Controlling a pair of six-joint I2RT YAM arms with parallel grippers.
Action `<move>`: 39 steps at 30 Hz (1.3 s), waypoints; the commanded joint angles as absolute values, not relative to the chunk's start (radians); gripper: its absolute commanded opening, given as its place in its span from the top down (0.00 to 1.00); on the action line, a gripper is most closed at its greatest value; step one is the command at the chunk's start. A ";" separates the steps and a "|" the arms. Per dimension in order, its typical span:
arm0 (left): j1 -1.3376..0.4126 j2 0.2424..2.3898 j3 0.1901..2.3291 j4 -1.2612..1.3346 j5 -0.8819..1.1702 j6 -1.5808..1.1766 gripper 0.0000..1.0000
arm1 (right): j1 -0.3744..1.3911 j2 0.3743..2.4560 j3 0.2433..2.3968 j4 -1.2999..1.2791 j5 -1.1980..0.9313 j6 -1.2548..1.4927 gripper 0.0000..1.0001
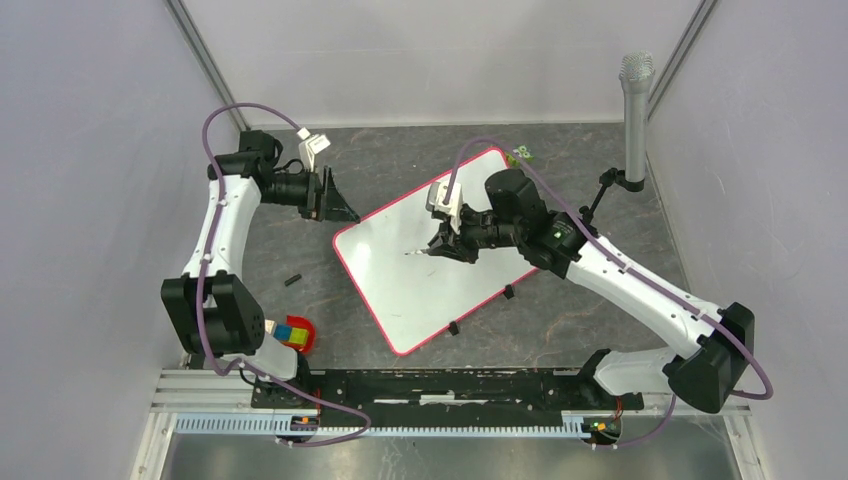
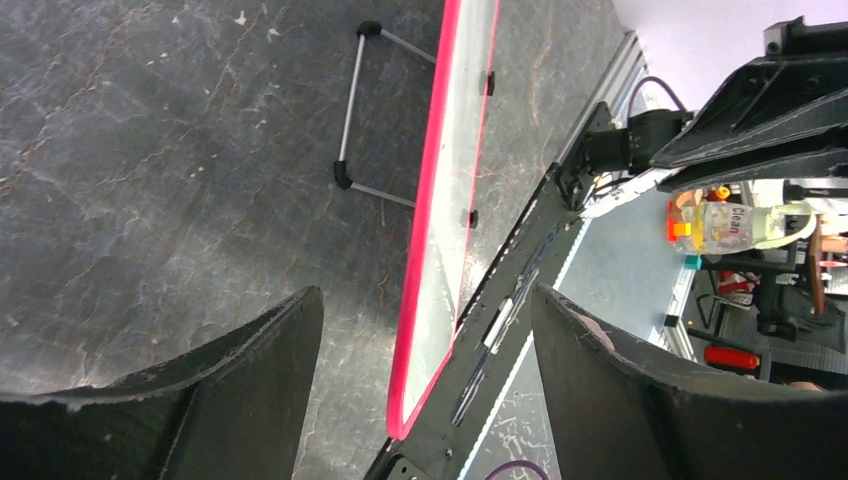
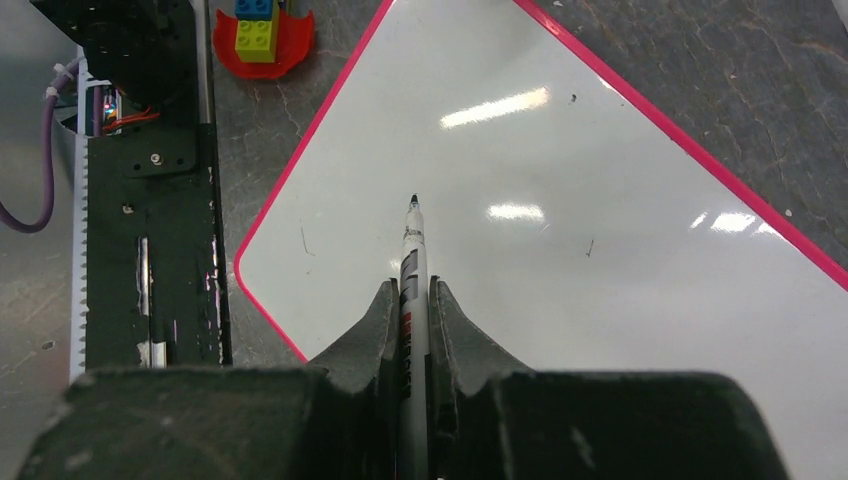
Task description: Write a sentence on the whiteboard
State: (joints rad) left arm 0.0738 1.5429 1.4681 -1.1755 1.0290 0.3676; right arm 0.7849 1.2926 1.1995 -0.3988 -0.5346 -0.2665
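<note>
The whiteboard (image 1: 420, 295) stands tilted and turned at an angle on the dark table, its pink frame all round. Its white face (image 3: 600, 250) carries no sentence, only a few tiny specks. My right gripper (image 1: 446, 244) hovers over the board's middle, shut on a white marker (image 3: 413, 250) whose black tip points at the board. Whether the tip touches the surface I cannot tell. My left gripper (image 1: 343, 205) stands open and empty just left of the board's far-left corner. In the left wrist view the board (image 2: 432, 230) appears edge-on between the open gripper (image 2: 425, 292) fingers.
A red bowl (image 1: 297, 336) with coloured bricks sits near the left arm's base. A small black piece (image 1: 292, 280) lies on the table left of the board. A microphone (image 1: 636, 110) on a stand rises at the back right. The black base rail (image 1: 450, 385) runs along the near edge.
</note>
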 commanded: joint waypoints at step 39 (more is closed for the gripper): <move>0.017 1.576 1.450 -1.184 1.112 0.427 0.47 | 0.947 1.440 1.347 -0.222 -0.365 -0.193 1.00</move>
